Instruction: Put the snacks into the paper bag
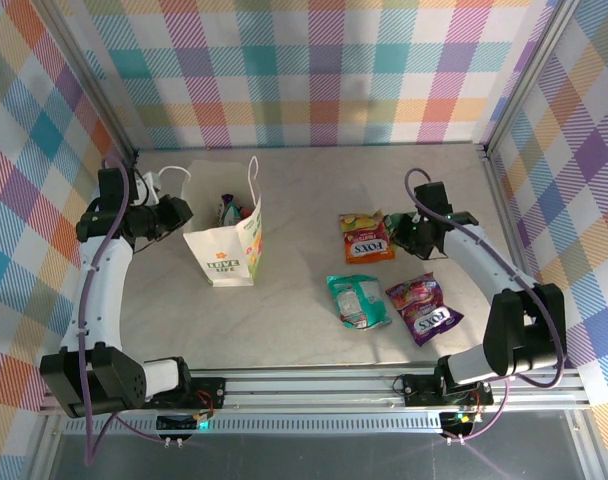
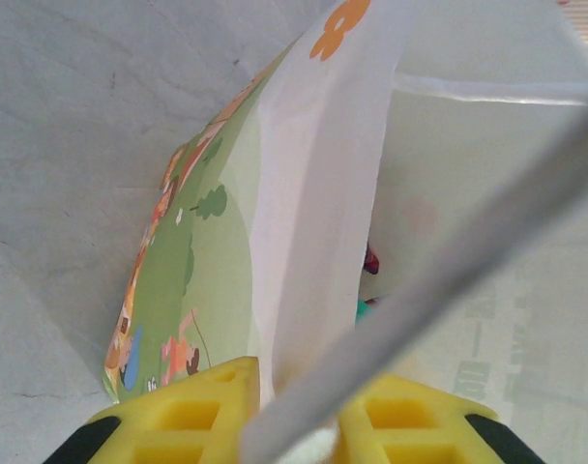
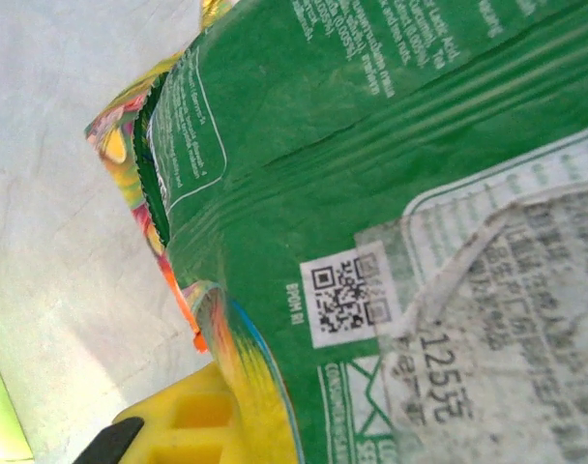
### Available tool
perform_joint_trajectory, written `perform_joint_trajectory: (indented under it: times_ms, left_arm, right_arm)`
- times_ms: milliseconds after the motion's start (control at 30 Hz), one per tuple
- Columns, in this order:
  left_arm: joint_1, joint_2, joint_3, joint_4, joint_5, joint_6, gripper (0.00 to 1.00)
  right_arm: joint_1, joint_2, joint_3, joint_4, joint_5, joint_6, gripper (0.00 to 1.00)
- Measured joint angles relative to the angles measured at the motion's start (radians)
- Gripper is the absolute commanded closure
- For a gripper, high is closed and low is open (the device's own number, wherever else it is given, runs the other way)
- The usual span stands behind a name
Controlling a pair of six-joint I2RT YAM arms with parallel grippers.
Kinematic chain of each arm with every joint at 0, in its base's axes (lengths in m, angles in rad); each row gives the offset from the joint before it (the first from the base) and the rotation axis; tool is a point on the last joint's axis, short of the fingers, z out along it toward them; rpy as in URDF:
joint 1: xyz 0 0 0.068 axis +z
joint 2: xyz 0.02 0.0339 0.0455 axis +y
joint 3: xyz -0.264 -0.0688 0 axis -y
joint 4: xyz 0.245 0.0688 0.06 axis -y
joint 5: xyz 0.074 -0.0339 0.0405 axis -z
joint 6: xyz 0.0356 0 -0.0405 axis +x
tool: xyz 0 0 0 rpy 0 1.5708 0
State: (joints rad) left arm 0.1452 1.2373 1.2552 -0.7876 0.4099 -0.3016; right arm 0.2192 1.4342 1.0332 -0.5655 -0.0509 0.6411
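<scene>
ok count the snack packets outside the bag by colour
orange-red Fox's packet: 1
teal packet: 1
purple Fox's packet: 1
green-backed packet, in the right gripper: 1
total: 4

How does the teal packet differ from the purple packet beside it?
The teal packet has a pale panel on its face; the purple packet carries a FOX'S logo. The teal packet lies nearer the paper bag than the purple packet. Both lie flat on the table, outside it.
</scene>
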Motion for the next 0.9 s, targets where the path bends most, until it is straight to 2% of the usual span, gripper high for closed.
perform_joint_trajectory:
  times_ms: [467, 900]
  left_arm:
    - [0.000, -0.040, 0.014, 0.005, -0.001, -0.028, 0.71]
    - [0.000, -0.040, 0.012, 0.037, -0.008, -0.066, 0.71]
  right_arm:
    - [0.168, -0.083, 0.149, -0.055, 0.079, -0.106, 1.00]
    - [0.367, -0.091, 0.314, -0.136, 0.130, -0.312, 1.00]
